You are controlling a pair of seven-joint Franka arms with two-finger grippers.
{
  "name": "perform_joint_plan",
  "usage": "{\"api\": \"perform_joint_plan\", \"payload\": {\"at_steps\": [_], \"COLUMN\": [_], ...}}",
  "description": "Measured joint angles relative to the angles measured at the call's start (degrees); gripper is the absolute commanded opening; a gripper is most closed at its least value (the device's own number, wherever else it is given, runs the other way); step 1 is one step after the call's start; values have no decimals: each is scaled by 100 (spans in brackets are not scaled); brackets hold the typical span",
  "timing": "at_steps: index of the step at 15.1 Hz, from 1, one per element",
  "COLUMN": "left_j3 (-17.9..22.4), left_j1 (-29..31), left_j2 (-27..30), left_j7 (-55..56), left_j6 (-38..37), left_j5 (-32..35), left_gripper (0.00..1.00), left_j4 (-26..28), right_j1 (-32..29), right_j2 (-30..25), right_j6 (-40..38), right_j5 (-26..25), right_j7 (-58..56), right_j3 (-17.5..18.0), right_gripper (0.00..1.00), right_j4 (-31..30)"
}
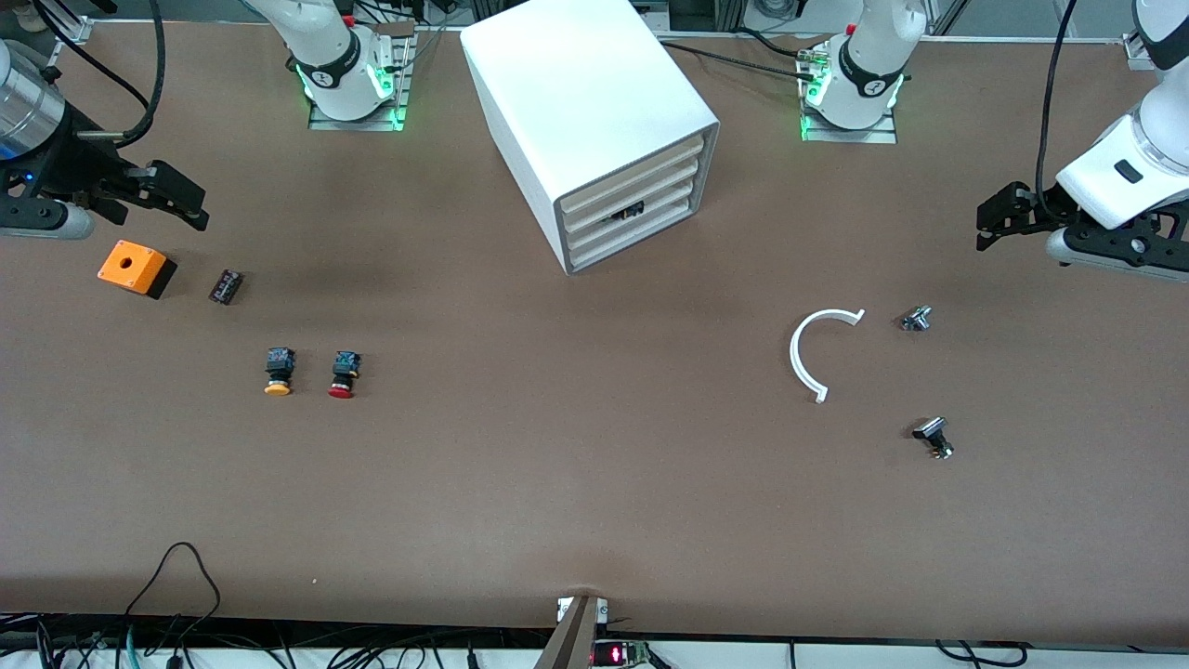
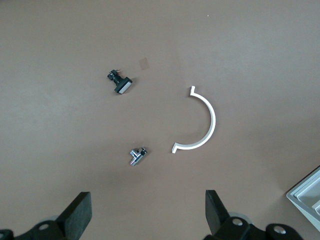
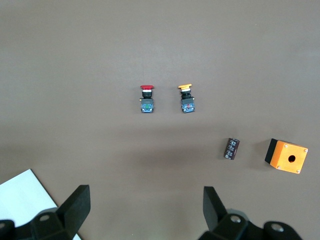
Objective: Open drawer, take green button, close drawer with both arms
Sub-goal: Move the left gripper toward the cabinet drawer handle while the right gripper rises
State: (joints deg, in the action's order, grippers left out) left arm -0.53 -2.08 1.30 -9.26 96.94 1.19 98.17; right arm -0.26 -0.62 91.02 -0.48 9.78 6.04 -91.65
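Note:
The big white cabinet [image 1: 576,84] stands between the two arm bases. Its four cream slat drawers [image 1: 632,200] are all pushed in. A small dark thing [image 1: 629,212] shows in a gap between the slats. The green button is hidden. My left gripper [image 1: 986,223] hangs open and empty above the table at the left arm's end; the left wrist view [image 2: 148,215] shows bare table between its fingers. My right gripper [image 1: 197,209] hangs open and empty at the right arm's end, also seen in the right wrist view [image 3: 146,212]. Both arms wait.
A yellow button [image 1: 278,372], a red button [image 1: 344,373], an orange box [image 1: 135,268] and a small black part [image 1: 226,285] lie toward the right arm's end. A white arc [image 1: 813,348], a metal part [image 1: 916,319] and a black part [image 1: 934,437] lie toward the left arm's end.

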Motion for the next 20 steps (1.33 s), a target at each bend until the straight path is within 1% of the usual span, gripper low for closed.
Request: {"api": "perform_joint_plan", "payload": {"at_steps": [7,10,14,17,20], "left_j3": [-4,-28,-87,-86,-84], "left_j1": [0,-4,-6,35,48], "left_j2": [0,0,-91,-323,-431], "left_j7": [0,-4,-1,3,137], "left_j6": [-35,-120,-145,-187,-387], "left_j5": [0,0,-27,-535,-749], "left_gripper": [100,100,100,100,100], "left_j4": [-19,-23,-27,-28,-34], "right_j1": [-10,-10,-8,10,20], "right_j2": [0,1,14,214,548], "right_j6": [-31,-361,-308,-308,-309], "right_j5": [67,67,67,72,83], "right_j7": [-2,-2,-8,-22,-29], "right_j3": [-19,-19,-17,-4,-4], "right_gripper": [100,100,100,100,100], "right_j4": [23,24,30,27,20]}}
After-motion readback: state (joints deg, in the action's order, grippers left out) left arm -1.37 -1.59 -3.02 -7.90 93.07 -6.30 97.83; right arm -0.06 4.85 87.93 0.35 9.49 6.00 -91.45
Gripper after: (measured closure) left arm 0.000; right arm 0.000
